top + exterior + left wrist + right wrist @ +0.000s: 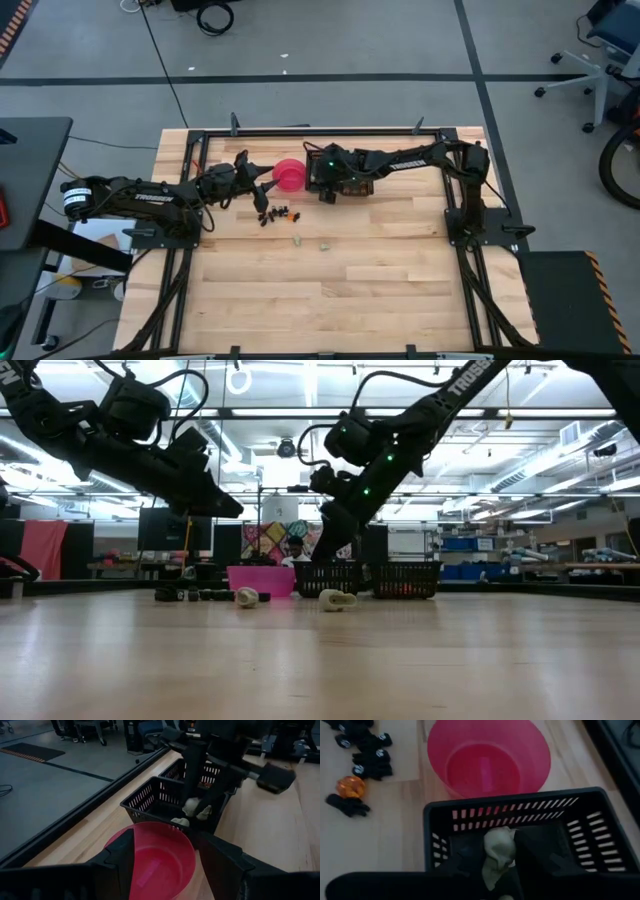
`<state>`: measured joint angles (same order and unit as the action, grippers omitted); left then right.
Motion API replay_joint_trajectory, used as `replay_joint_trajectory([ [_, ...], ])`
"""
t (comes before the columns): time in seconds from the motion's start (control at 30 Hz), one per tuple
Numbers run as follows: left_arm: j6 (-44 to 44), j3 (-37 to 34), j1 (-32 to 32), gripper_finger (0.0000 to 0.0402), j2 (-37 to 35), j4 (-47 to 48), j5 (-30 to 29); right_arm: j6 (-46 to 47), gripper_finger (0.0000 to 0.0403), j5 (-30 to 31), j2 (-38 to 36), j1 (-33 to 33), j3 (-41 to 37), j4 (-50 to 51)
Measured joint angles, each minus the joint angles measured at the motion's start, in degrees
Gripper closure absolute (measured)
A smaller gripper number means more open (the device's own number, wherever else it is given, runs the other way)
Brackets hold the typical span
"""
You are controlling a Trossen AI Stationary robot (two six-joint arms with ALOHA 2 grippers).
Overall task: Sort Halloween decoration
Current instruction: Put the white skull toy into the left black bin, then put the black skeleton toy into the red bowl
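Across the middle of the high view stretches the wooden table (380, 290). At its upper centre the right gripper (502, 870) dips into the nearer black tray (590, 845), its fingers clenched on a pale greenish-white piece (499, 851). Left of the tray sits the pink bowl (289, 174), with the left gripper (165, 865) spread wide just beside it, grasping nothing. Below the bowl lie the dark pieces (268, 215) with an orange piece (350, 786) among them; two more pale pieces (311, 241) rest lower, toward centre.
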<state>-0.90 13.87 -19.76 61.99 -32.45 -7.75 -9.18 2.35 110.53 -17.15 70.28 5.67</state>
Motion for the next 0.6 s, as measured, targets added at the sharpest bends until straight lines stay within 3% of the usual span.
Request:
replay_joint_trajectory([
  [0.37,-0.2,0.0,0.0,0.0212,0.0,1.0,0.0,1.5,0.0241,-3.6,-1.8,-0.8,0.2,1.6],
  [0.6,-1.4,0.0,0.0,0.0212,0.0,1.3,0.0,-3.2,0.024,-4.2,-5.1,5.1,0.2,0.4],
])
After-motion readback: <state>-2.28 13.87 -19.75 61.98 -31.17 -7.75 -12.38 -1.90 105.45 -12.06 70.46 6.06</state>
